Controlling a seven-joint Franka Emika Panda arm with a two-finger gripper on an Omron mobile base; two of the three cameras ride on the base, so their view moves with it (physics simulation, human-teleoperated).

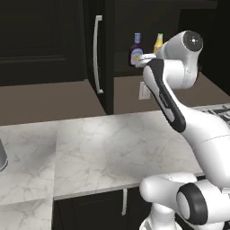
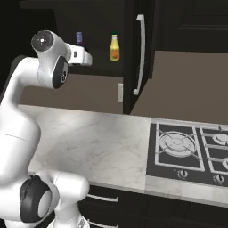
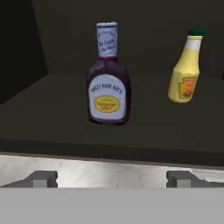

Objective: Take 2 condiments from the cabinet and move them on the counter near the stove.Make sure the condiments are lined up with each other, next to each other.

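Note:
Both condiments stand upright on the shelf (image 3: 52, 109) of the open dark cabinet. The dark purple-brown bottle (image 3: 108, 83) (image 1: 136, 49) (image 2: 79, 39) has a pale cap and a white label; it is straight ahead of my gripper. The yellow bottle (image 3: 187, 70) (image 1: 158, 42) (image 2: 114, 47), green-capped, is to its right and slightly farther back. My gripper (image 3: 111, 179) (image 1: 142, 59) (image 2: 89, 58) is open and empty, hovering just outside the shelf's front edge, a short way from the purple bottle. Below lie the white marble counter (image 1: 112, 143) (image 2: 89, 142) and the black stove (image 2: 187, 151) (image 1: 220, 110).
The cabinet door with its silver bar handle (image 1: 98, 54) (image 2: 140, 53) juts out over the counter beside the opening. A wall outlet (image 1: 144, 90) (image 2: 120, 92) sits under the shelf. A grey object (image 1: 2, 157) shows at the counter's far left edge.

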